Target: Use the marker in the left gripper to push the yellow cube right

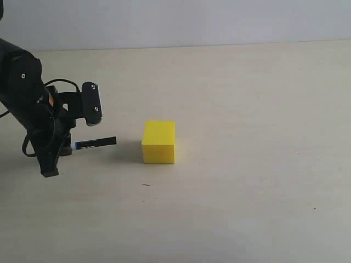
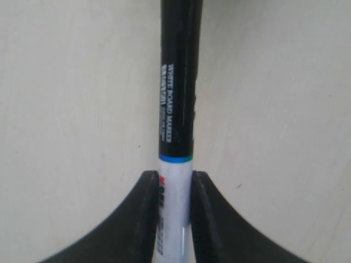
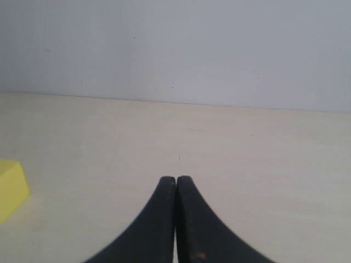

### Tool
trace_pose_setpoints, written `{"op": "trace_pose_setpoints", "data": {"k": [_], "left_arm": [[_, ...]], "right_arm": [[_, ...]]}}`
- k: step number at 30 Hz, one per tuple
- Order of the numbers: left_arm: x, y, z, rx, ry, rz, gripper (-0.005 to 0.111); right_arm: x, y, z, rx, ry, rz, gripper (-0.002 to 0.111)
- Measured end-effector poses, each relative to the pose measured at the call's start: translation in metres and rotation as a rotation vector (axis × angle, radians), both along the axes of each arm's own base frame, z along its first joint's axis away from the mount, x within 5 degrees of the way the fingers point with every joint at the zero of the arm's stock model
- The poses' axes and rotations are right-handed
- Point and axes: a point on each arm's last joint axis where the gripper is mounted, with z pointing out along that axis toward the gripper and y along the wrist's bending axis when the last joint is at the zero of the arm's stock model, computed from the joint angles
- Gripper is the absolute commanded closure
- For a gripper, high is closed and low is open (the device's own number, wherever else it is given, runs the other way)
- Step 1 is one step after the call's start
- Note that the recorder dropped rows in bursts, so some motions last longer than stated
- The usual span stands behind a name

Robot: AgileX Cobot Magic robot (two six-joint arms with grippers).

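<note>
- The left gripper is clamped on the marker; in the left wrist view its two fingers press the white barrel of the marker from both sides, with the black cap sticking out beyond them
- In the exterior view the marker's long axis runs from 9 to 3 o'clock, the capped end leading and raised a touch toward 2
- The yellow cube sits on the pale table near the middle of the exterior view, just toward 8 o'clock from centre
- The relation that counts: the cube lies at 3 o'clock from the cap end, in line with the pen's axis, near but apart, with bare table showing between cap and the cube's 9 o'clock face
- Judged from this, the push is not yet begun; a straight travel toward 3 o'clock should meet that face about mid-height, though an off-centre touch could spin the cube
- The left arm is plainly the nearer one; the right arm is out of the exterior view
- The right gripper has its fingers pressed together on nothing, with a corner of the yellow cube at the edge of its wrist view
</note>
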Motion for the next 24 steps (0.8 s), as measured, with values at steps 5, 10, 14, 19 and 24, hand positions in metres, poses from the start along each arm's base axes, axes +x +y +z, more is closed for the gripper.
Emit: {"op": "trace_pose_setpoints", "data": {"k": [5, 10, 14, 19, 24], "left_arm": [[0.0000, 0.0000, 0.0000, 0.000, 0.000, 0.000, 0.107], [0.0000, 0.0000, 0.0000, 0.000, 0.000, 0.000, 0.107], [0.0000, 0.0000, 0.0000, 0.000, 0.000, 0.000, 0.107], [-0.0005, 0.0003, -0.0001, 0.004, 0.006, -0.001, 0.107], [-0.0017, 0.0010, -0.0003, 0.012, 0.019, 0.000, 0.107]], "right_arm": [[0.0000, 0.0000, 0.0000, 0.000, 0.000, 0.000, 0.108], [0.0000, 0.0000, 0.0000, 0.000, 0.000, 0.000, 0.108], [0.0000, 0.0000, 0.0000, 0.000, 0.000, 0.000, 0.108], [0.0000, 0.0000, 0.0000, 0.000, 0.000, 0.000, 0.108], [0.0000, 0.0000, 0.0000, 0.000, 0.000, 0.000, 0.108]]}}
